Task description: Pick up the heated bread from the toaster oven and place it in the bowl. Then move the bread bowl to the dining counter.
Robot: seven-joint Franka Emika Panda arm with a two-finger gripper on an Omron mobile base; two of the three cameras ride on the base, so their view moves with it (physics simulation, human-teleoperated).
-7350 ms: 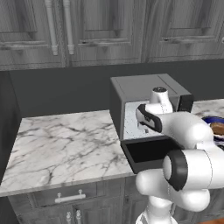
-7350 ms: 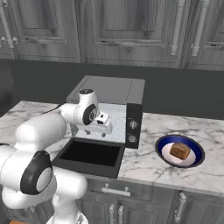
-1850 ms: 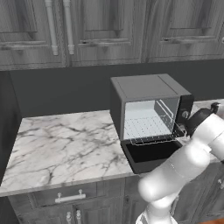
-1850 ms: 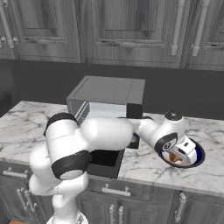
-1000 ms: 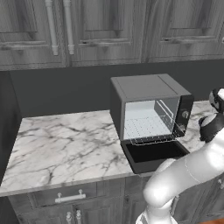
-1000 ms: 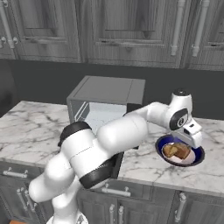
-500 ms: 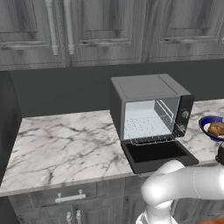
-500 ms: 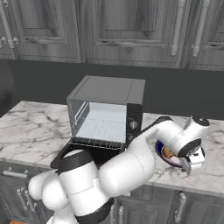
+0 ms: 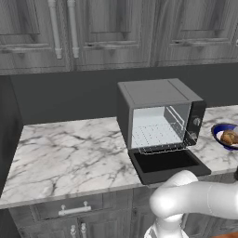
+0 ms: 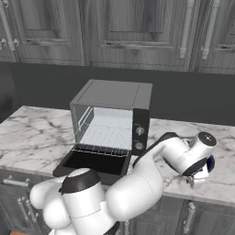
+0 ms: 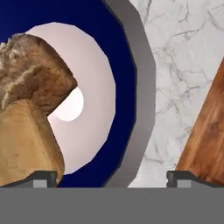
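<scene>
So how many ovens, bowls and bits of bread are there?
Toaster oven: 1
Bowl: 1
Bread pieces: 2, both in the bowl
Total: 4

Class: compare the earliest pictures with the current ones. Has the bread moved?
Yes. The heated bread now lies in the bowl, on the counter to the right of the toaster oven; earlier the gripper was at the oven's rack.
</scene>
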